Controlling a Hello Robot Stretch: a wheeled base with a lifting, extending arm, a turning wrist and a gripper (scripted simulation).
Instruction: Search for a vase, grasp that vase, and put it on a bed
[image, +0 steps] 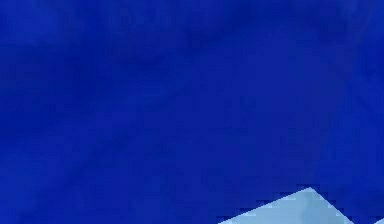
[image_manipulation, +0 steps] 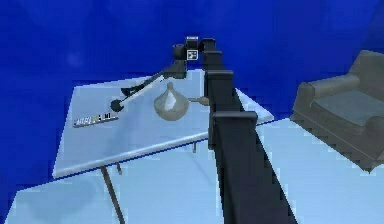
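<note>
On the pale table to the arm's side:

1. Vase: a pale grey-beige vessel with a round belly that narrows to a short neck at the top. It stands upright near the middle of the table, just left of the arm.
2. Gripper: a dark body beneath two white marker squares. Its thin fingers slant down and to the picture's left, passing above the vase's neck. How the fingers are set cannot be told, but the gripper holds nothing: the vase sits on the tabletop, apart from the fingertips.
3. Handling, by judgement: the vase is probably glazed ceramic, so rigid, smooth and rather slippery, and breakable if knocked or dropped. It looks modest in weight, with most of it low in the belly.
4. Where to hold, by judgement: the belly looks broad for thin fingers and its curve would let them slide off. The neck, or the shoulder just below it, offers a narrower and surer purchase. A level, gentle approach suits it, since a sideways nudge could tip or roll it.
5. Flat strip: a thin, light-coloured oblong like a remote control, lying near the table's left edge, apart from the vase.
6. Small brownish shape: it lies against the arm's left side, too indistinct to name.
7. Armchair: grey-green, on the floor at the arm side view's right, well apart from the table.
8. Blue wall: it stands close ahead in the forward view, with a pale wedge at the lower right.
</note>
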